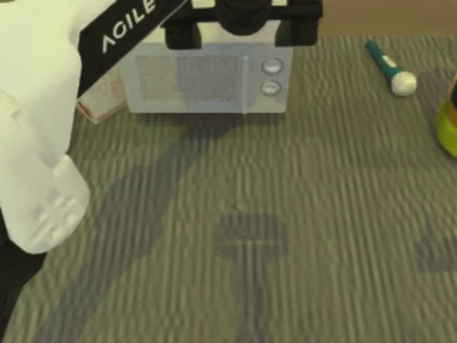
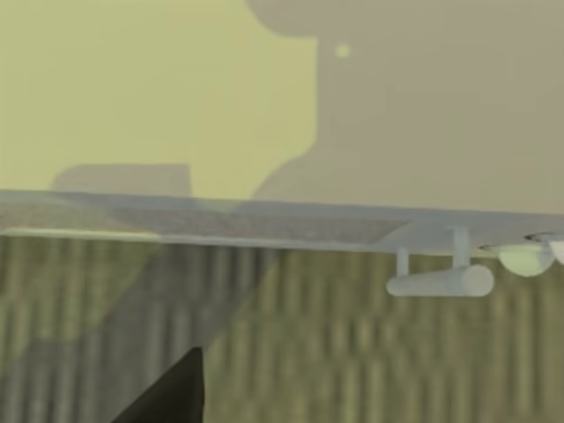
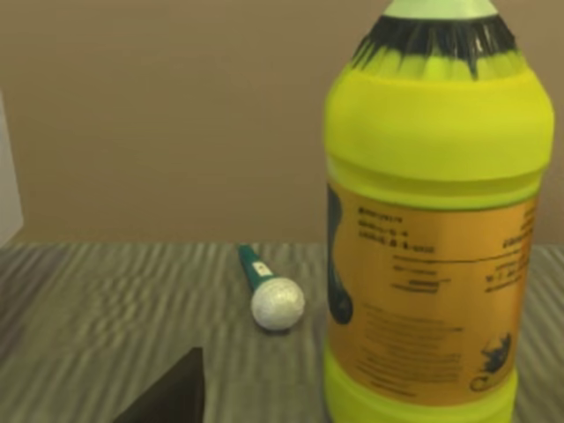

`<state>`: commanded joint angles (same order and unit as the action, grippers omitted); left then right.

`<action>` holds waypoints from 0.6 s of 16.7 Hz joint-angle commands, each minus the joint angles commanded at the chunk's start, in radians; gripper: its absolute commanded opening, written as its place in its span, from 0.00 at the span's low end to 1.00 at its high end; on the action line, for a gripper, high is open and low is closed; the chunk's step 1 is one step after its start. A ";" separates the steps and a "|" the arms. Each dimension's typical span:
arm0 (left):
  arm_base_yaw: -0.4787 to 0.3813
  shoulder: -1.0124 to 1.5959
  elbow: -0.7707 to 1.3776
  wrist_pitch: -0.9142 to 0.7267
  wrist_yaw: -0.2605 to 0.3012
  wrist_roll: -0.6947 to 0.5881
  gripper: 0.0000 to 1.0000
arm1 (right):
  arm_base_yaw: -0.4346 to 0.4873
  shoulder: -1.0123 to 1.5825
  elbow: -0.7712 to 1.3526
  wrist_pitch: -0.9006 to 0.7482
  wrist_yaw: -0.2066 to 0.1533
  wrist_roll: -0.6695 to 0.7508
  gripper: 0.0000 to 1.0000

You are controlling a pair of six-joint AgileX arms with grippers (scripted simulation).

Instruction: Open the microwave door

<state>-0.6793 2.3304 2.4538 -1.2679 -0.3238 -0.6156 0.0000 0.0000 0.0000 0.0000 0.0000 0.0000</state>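
Looking down from the top view, the microwave [image 1: 207,77] sits at the upper centre of the frame on the grey-green ribbed table [image 1: 300,214], its front facing down the picture. The microwave door [image 1: 187,77], with its grey mesh window, lies flat against the front, shut, and a thin vertical handle [image 1: 246,84] runs along its right edge just beside the two round knobs [image 1: 271,77]. My left arm [image 1: 43,128] sweeps in from the lower left of the frame, and its black wrist end and the left gripper [image 1: 243,16] hang over the microwave's top at the upper edge; whether the fingers are wide or narrow cannot be told from here. A pale carton [image 1: 103,96] peeks out at the microwave's left side. At the upper right lies a teal-handled microphone [image 1: 389,68], and a yellow bottle [image 1: 448,121] stands at the right edge.

In the left wrist view, the door handle [image 2: 439,280] shows as a pale bar on two short posts, with a knob [image 2: 524,258] near it at the right edge. One dark finger [image 2: 172,397] shows at the lower left, apart from the handle.

In the right wrist view, the yellow bottle [image 3: 432,220] fills the right side, the microphone [image 3: 271,295] lies on the table beside it, and one dark finger [image 3: 172,397] of the right gripper shows at the lower left, touching nothing; its opening cannot be told.
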 joint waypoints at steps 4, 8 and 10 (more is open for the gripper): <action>0.005 0.000 -0.003 0.002 0.002 0.001 1.00 | 0.000 0.000 0.000 0.000 0.000 0.000 1.00; 0.020 0.030 -0.041 0.075 0.009 0.019 1.00 | 0.000 0.000 0.000 0.000 0.000 0.000 1.00; 0.035 0.060 -0.076 0.153 0.016 0.034 1.00 | 0.000 0.000 0.000 0.000 0.000 0.000 1.00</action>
<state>-0.6439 2.3908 2.3778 -1.1148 -0.3080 -0.5813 0.0000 0.0000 0.0000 0.0000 0.0000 0.0000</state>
